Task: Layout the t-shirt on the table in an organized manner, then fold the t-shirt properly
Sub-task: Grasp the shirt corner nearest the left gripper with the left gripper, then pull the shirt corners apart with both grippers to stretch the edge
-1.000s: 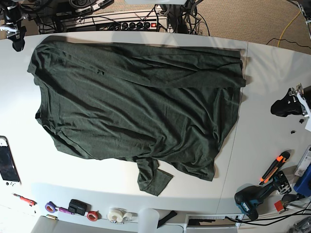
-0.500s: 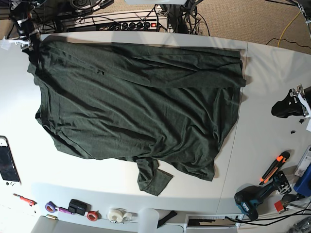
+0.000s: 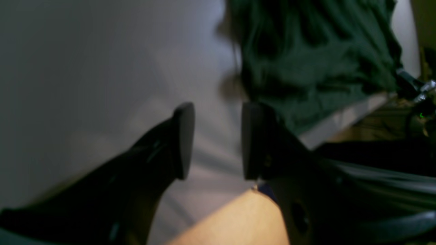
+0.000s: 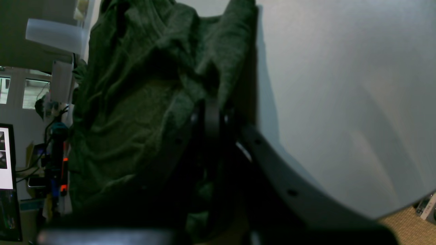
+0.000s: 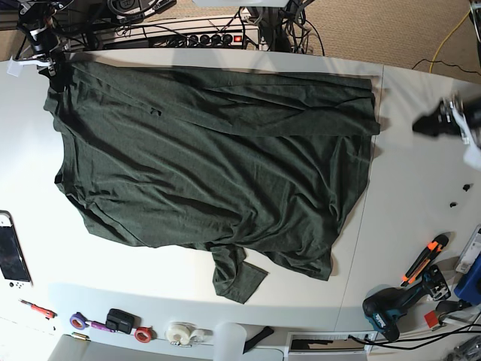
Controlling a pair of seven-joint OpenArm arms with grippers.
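Stretching wide and white across the base view, the table (image 5: 406,226), thin dark seam down one side, tan carpet and a tangle of cables beyond the far edge. Spread over most of it, the t-shirt (image 5: 218,165), dark green, wrinkled, one sleeve trailing toward the near edge. Scattered along that near edge, tape rolls (image 5: 180,333) and a drill (image 5: 387,312). Clamped together on the shirt's far corner, the right gripper (image 5: 54,71). Parted over bare tabletop beside the hem, the left gripper (image 3: 214,139).
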